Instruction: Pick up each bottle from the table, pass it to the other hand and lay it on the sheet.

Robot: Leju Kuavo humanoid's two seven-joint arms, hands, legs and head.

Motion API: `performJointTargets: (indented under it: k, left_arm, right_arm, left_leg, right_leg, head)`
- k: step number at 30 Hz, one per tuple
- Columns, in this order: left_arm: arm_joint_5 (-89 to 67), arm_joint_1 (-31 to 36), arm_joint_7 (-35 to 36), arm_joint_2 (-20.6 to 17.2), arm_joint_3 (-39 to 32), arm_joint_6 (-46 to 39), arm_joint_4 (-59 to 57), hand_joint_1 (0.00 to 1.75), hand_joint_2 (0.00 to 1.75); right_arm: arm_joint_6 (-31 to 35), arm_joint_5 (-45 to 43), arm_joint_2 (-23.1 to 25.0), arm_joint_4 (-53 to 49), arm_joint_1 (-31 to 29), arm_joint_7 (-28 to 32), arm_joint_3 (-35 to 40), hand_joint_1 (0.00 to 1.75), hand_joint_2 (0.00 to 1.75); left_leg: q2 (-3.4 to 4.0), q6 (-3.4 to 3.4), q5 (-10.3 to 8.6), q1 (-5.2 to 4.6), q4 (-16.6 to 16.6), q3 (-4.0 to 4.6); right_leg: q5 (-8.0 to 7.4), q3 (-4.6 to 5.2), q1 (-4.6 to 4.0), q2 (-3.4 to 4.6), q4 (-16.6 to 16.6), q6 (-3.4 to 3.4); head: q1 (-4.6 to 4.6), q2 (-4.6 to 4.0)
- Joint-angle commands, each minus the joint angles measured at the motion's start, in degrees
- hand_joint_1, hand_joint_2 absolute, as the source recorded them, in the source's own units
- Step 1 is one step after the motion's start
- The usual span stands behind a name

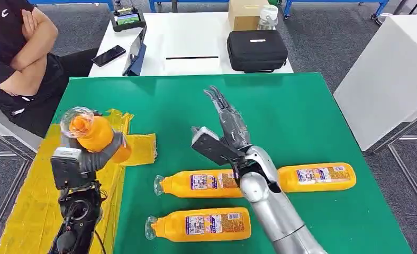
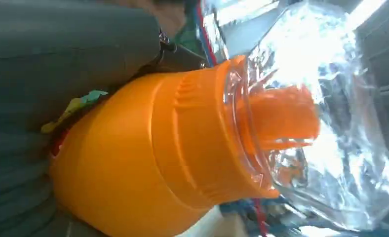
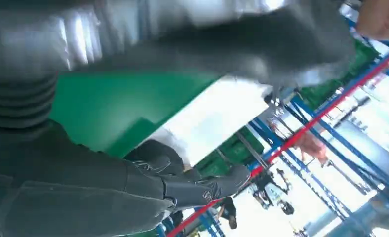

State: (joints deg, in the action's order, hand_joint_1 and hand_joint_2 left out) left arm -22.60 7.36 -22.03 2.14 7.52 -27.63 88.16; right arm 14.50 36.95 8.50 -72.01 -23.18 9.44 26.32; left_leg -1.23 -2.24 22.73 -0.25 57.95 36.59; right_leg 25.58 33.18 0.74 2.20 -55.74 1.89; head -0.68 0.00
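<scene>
Left hand (image 1: 84,159) is gripping one orange bottle (image 1: 92,135), fingers wrapping around its body, holding it raised and tilted over the yellow sheet (image 1: 24,206) at the table's left side. Clear cap end is pointing up and away from the robot. Left wrist view is confirming it: orange body (image 2: 133,163) sitting against the grey palm, clear cap (image 2: 326,98) sticking out past the fingers.

Right hand (image 1: 225,129) is holding nothing. Fingers are extending straight forward, apart, thumb sticking out to the side. Forearm is angling in from the lower right and hovering above the green table (image 1: 301,111), crossing over the bottles lying there. In the right wrist view the dark fingers (image 3: 192,185) are lying spread with nothing between them.

Bottle count: four. One in the left hand, three lying on their sides on the green cloth: a middle bottle (image 1: 198,183), one to its right (image 1: 317,176), both partly behind the right forearm, and a near bottle (image 1: 201,225).

One yellow sheet. One person (image 1: 16,58) sitting with arms folded at the far left.
</scene>
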Motion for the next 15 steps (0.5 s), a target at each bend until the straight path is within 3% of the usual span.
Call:
performJointTargets:
  k: [1,10,15]
  left_arm:
    - [-34.3,6.8,11.3,-3.9,2.2,-7.9,-21.2,1.75,1.75]
    - [-49.7,11.4,16.9,-4.5,5.0,-6.9,-38.9,1.75,1.75]
    - [-49.8,11.2,16.8,-4.6,5.1,-6.7,-39.4,1.75,1.75]
  right_arm:
    - [-6.1,-4.6,-4.4,-9.2,2.1,0.1,1.5,0.0,0.0]
    - [-12.5,-4.7,-9.6,-13.8,5.6,-0.3,8.3,0.0,0.0]
    - [-12.7,-4.6,-10.0,-14.5,6.1,-0.3,8.6,0.0,0.0]
  left_leg:
    - [-0.2,0.17,0.05,0.02,-0.1,-0.44]
    - [-0.19,0.09,0.01,-0.02,-0.1,-0.29]
    - [-0.01,0.12,0.1,-0.01,-0.1,-0.31]
  right_leg:
    - [0.13,-0.54,-0.06,-0.51,0.1,-0.09]
    - [0.09,-0.38,0.0,-0.36,0.1,-0.05]
    - [0.11,-0.37,-0.02,-0.23,0.1,-0.06]
  head:
    - [0.02,0.0]
    - [0.0,0.0]
    - [0.0,0.0]
